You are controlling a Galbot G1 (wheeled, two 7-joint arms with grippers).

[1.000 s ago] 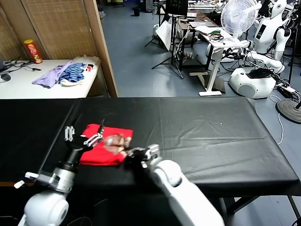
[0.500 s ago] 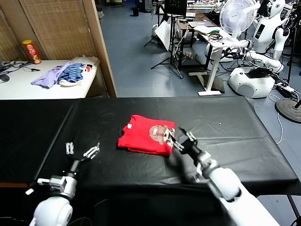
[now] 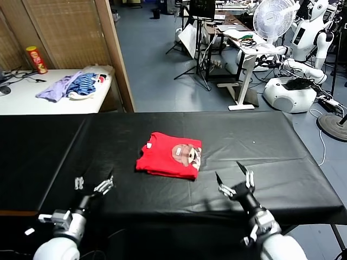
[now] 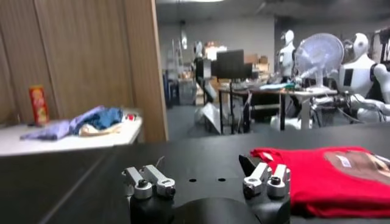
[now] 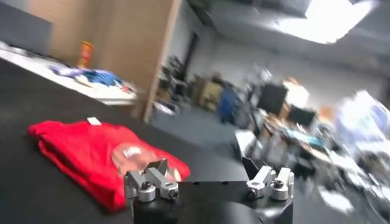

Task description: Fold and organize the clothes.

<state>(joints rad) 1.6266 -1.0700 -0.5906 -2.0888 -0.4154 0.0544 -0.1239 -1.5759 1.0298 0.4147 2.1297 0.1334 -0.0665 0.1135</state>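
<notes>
The red T-shirt (image 3: 170, 155) lies folded near the middle of the black tabletop (image 3: 271, 146), printed graphic up, white tag showing. The right gripper (image 3: 235, 181) hovers near the front edge, apart from the shirt, its fingers spread and empty. The left gripper (image 3: 91, 183) sits near the front left edge, also spread and holding nothing. Beyond the far left corner, a white table (image 3: 32, 100) carries heaped lilac and blue-striped garments (image 3: 73, 85).

We see a white side table (image 3: 32, 103) beyond the black tabletop (image 3: 260, 146). On that side table lie lilac and blue-striped garments (image 3: 73, 85), with a red snack can (image 3: 38, 58) standing behind them. A white fan (image 3: 275, 17) stands far off.
</notes>
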